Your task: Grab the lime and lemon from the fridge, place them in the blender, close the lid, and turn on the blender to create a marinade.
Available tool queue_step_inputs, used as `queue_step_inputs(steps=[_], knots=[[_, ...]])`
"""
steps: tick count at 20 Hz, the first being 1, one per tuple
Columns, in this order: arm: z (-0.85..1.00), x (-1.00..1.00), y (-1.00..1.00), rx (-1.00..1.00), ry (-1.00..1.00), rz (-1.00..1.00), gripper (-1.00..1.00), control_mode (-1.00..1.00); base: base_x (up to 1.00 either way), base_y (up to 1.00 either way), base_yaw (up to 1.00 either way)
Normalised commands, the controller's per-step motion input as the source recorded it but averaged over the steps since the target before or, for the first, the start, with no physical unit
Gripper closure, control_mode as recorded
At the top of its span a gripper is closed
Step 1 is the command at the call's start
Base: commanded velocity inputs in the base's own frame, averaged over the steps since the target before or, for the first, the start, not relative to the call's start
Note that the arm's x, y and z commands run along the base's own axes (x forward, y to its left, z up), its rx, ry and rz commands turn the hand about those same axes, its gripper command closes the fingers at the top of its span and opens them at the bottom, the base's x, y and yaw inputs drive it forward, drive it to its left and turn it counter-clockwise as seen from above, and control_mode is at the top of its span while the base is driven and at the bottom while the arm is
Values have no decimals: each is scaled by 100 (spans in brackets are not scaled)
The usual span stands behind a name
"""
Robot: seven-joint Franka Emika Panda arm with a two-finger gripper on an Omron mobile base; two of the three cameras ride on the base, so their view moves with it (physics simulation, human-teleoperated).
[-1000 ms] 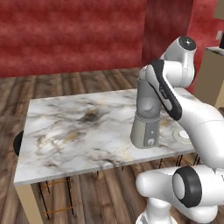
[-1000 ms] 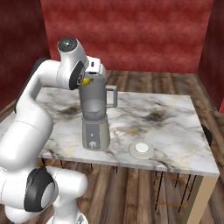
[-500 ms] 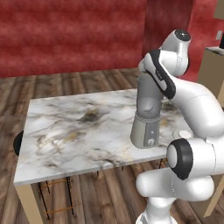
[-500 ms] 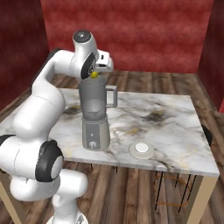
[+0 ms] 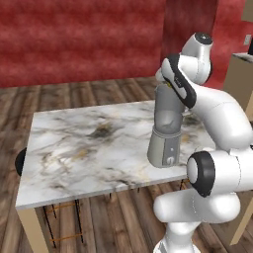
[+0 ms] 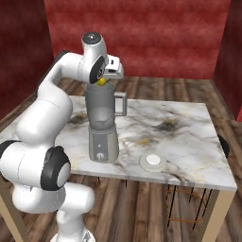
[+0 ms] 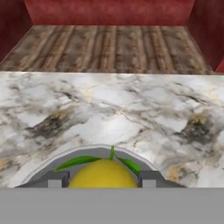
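The small rounded yellow lemon (image 6: 102, 82) sits pinched between the two dark fingertips of the tool (image 7: 102, 179), jaws closed on its sides, and it hangs right over the open mouth of the smoky translucent blender jar on its grey tapered base (image 6: 102, 124). That is the relation the next move turns on: the fruit lies straight above the jar, just clear of the rim, so a release looks like it would drop it inside, provided the tool is centred and not biased toward the near wall. In the hand view the lemon (image 7: 102, 176) fills the gap between the fingertips, with the jar's curved grey rim arcing just beyond it and thin green streaks showing there, the lemon's own leaves, attached at its top. From the left base camera the blender (image 5: 167, 129) is partly masked by the white arm, and its contents cannot be made out through the tinted wall. The flat round white lid (image 6: 152, 162) lies on the grey-veined marble surface (image 6: 184, 142), near the blender's base on the side away from the arm, well apart from the tool, and not yet fitted. The small round front knob on the blender base faces the robot.
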Motion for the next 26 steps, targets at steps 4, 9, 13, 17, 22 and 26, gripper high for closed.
queue_step_inputs(steps=[4, 9, 13, 17, 22, 26], knots=[[-83, 0, 0, -1, 0, 0, 100, -100, 0, 0, 0], [-83, -13, 0, 0, 0, 0, 100, -100, 0, 0, 0], [-60, -63, -1, 0, -3, 2, 100, -100, 0, 0, 0], [-43, -59, 0, 0, 0, 0, 100, -100, 0, 0, 0], [-63, -19, 1, 0, 4, 0, 100, -100, 0, 0, 0], [-65, 0, 9, -1, 12, 0, 100, -100, 0, 0, 0]])
